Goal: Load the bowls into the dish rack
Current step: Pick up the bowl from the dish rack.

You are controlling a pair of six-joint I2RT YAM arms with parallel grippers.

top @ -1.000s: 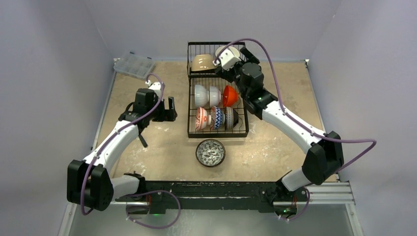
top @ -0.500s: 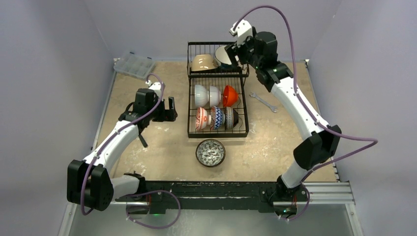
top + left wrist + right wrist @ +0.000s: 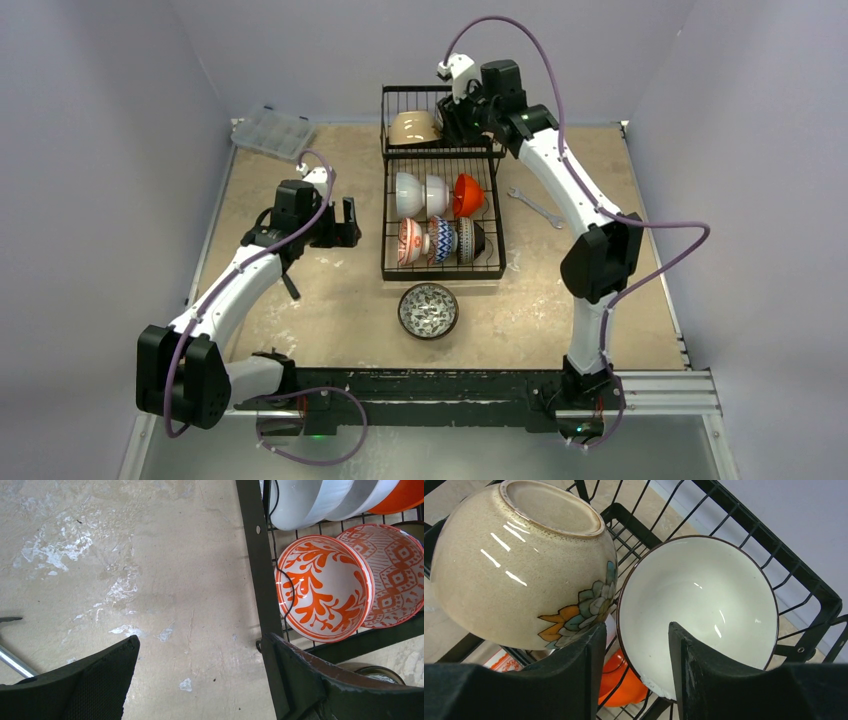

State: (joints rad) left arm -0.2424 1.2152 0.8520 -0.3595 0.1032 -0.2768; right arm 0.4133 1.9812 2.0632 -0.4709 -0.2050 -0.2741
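Black wire dish rack (image 3: 442,274) sits mid-table w/ a slotted lower deck and a raised basket tier at the back. Table (image 3: 300,300) is beige and mottled, w/ a scuffed stone look.

Back tier holds 2 bowls:
- A tan speckled glazed bowl (image 3: 509,575) w/ a teal-and-orange flower decal, tipped over w/ its foot ring up.
- Just beside it, a white-lined bowl w/ a thin dark rim (image 3: 704,595), tilted on edge against the wires.

Lower deck, all bowls on edge in slots:
- Rear row: 2 plain white glossy bowls (image 3: 408,193) and a solid orange bowl (image 3: 468,195).
- Front row: a red floral bowl (image 3: 320,587), a blue zigzag bowl (image 3: 442,240) and a dark bowl (image 3: 470,240).

One grey-and-white patterned bowl (image 3: 428,309) stands upright on the table, near the rack's front edge but apart from it.

A metal wrench (image 3: 535,207) lies right of the rack. A clear plastic compartment box (image 3: 272,133) sits at the far-left corner.

R arm is stretched far fwd w/ the elbow high and the wrist over the back tier. Right gripper (image 3: 636,630) points down at the white-lined bowl w/ its fingers part-spread. The bowl's rim shows in the gap; nothing is pinched.

L arm is bent low, left of the rack. Left gripper (image 3: 202,645) faces the rack's side w/ fingers spread wide; only bare table shows between them.
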